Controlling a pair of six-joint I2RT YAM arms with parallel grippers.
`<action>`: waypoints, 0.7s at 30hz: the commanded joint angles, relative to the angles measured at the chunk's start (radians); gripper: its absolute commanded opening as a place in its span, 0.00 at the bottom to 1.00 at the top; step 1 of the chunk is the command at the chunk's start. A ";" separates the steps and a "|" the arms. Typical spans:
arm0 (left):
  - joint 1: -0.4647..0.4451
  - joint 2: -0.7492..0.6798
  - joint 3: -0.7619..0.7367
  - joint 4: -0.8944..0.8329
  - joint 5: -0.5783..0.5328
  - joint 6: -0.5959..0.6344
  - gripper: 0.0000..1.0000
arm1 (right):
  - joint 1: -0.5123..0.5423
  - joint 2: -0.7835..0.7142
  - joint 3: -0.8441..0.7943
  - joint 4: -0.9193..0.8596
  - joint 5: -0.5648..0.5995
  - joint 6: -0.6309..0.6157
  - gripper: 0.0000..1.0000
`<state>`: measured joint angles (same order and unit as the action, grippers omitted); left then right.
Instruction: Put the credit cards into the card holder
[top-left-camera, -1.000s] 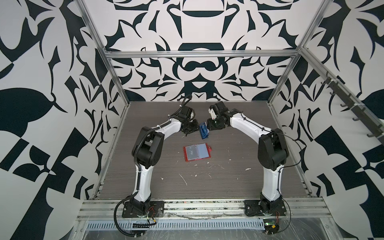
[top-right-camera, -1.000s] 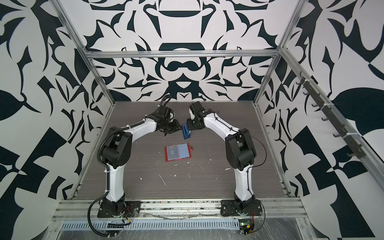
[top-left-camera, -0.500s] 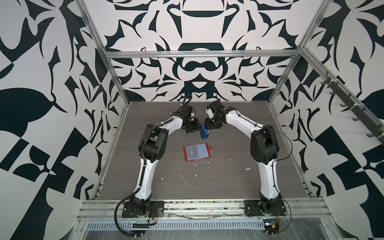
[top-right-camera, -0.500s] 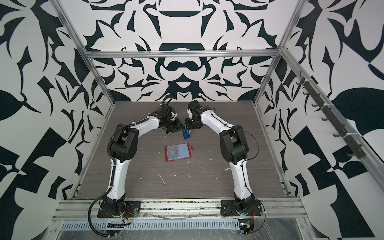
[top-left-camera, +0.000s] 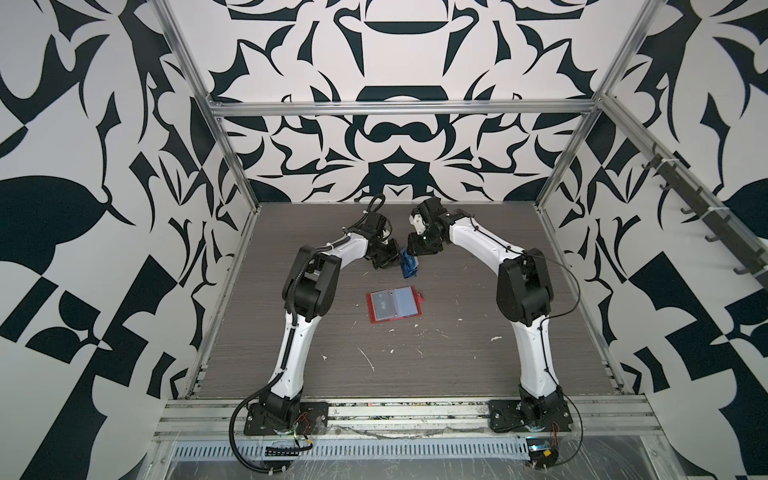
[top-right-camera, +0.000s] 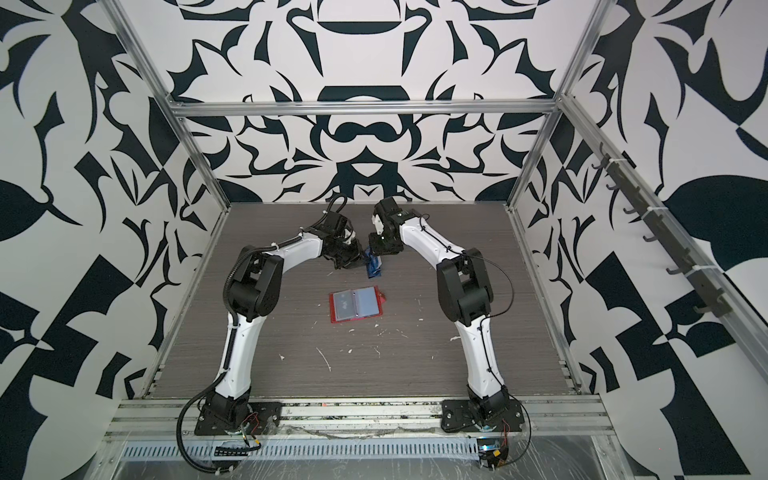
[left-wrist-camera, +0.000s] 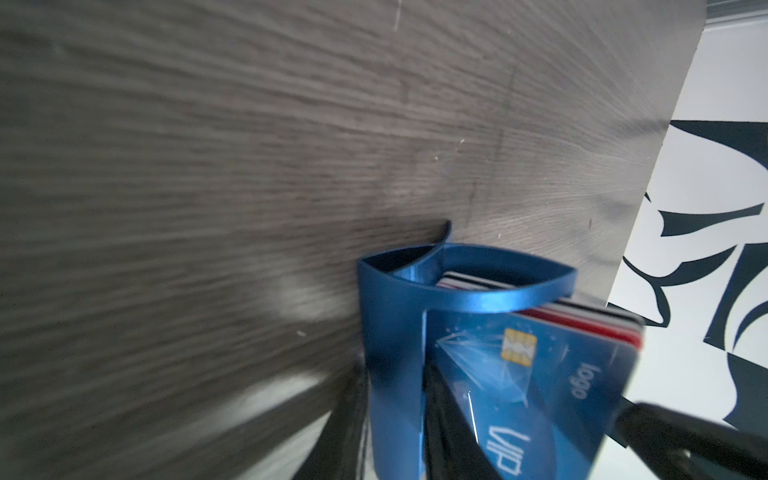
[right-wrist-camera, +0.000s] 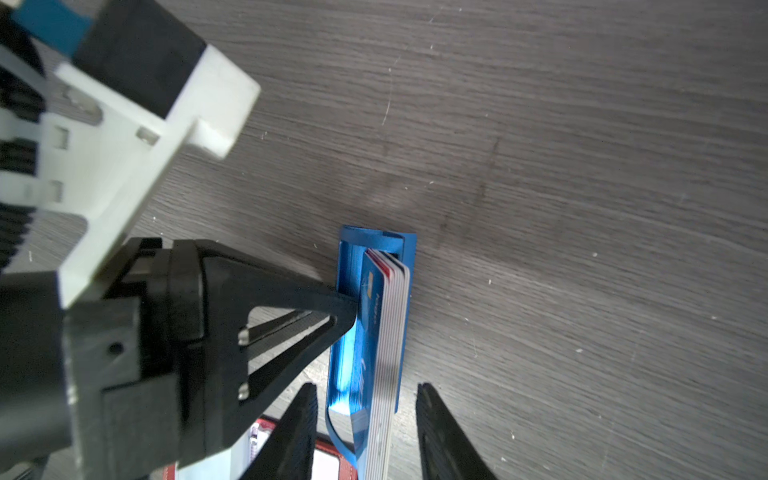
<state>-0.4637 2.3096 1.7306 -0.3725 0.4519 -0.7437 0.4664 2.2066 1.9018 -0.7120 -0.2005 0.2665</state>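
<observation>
Two white-and-black arms bolted to black base plates (top-left-camera: 318, 415).
White link shells, black joint housings; corrugated black conduit along the left arm (top-left-camera: 291, 345), thin black cable looping off the right arm (top-left-camera: 536, 349); black triangular gripper fingers (right-wrist-camera: 270, 286) with small screws.

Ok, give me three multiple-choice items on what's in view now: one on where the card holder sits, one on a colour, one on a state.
1. Where is the card holder?
A) Flat on the table, between the blue rack and the table's front edge
B) Against the back wall, behind the rack
C) Lifted in a gripper

2. The credit cards stand stacked in the rack. What colour is the front card that faces the left wrist camera?
A) Green
B) Blue
C) Yellow

3. How is the card holder?
A) Snapped shut
B) Standing on edge
C) Lying open, clear sleeves up

1 A: both top views show it on the table in front of the rack.
2 B: the left wrist view shows a blue face with a chip.
3 C: two sleeve pages lie side by side inside the red border.
</observation>
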 joint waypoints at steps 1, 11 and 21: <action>0.004 0.027 0.013 -0.045 0.007 -0.012 0.26 | -0.003 0.003 0.042 -0.026 -0.014 -0.010 0.44; 0.005 0.044 0.027 -0.085 0.012 0.005 0.26 | -0.004 0.063 0.100 -0.075 0.019 -0.009 0.43; 0.005 0.053 0.029 -0.113 0.007 0.020 0.24 | -0.004 0.084 0.126 -0.110 0.055 -0.005 0.42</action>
<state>-0.4637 2.3169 1.7428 -0.3962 0.4656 -0.7372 0.4660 2.3009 1.9850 -0.7887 -0.1745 0.2657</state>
